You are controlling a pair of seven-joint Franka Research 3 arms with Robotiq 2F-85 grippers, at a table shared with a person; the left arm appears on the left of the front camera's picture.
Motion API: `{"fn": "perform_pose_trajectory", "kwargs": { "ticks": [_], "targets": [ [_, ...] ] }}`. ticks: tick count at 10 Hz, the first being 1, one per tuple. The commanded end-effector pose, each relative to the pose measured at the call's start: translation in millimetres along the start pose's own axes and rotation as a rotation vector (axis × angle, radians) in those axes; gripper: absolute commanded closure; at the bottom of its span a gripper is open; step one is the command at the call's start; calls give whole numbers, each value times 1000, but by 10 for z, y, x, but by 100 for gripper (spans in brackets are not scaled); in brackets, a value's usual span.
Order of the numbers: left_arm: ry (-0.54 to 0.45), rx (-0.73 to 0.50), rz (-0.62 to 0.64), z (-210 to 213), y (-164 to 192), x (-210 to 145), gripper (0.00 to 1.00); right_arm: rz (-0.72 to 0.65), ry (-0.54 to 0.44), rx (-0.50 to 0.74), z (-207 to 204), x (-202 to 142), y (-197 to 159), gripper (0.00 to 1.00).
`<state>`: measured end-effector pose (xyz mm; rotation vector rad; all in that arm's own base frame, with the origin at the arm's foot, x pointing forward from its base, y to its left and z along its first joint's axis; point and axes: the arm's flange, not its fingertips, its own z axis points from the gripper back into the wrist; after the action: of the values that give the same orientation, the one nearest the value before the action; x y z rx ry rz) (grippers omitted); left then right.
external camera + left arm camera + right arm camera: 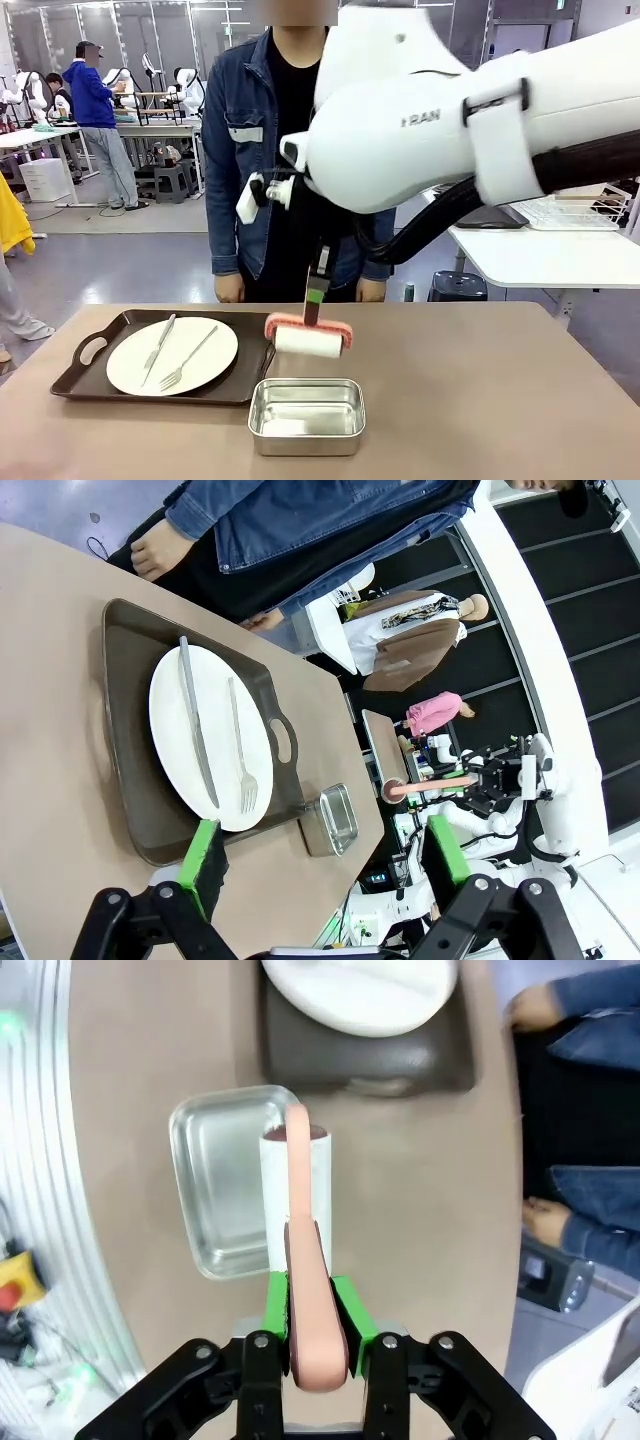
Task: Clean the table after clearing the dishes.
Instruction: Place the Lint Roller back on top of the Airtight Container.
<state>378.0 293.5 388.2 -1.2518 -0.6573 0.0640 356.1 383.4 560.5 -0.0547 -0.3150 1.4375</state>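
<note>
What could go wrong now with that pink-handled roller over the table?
The pink-handled white roller hangs beside the dark brown rectangular tray holding a round white plate and cutlery; a sweep might knock it. The right gripper's fingers pinch the handle partway along, so pressing down could twist it.

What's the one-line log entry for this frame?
right claw: shut on pink roller, near steel pan | left claw: open | plate on tray

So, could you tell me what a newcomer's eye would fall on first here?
The right claw holds a pink-handled roller beside the steel pan on the table. Left of it, a dark tray bears a white plate with knife and fork; a person in a denim jacket stands at the far side.
</note>
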Motion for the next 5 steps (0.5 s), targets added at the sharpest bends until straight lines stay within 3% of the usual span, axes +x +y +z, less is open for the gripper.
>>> {"fn": "perform_pose_trajectory", "kwargs": {
  "ticks": [1,5],
  "targets": [
    [7,-1,-9,31,-13,-18,0,4,129,72,-130,225,-28,77],
    [7,-1,-9,31,-13,-18,0,-6,145,205,-743,375,49,77]
  ]
}}
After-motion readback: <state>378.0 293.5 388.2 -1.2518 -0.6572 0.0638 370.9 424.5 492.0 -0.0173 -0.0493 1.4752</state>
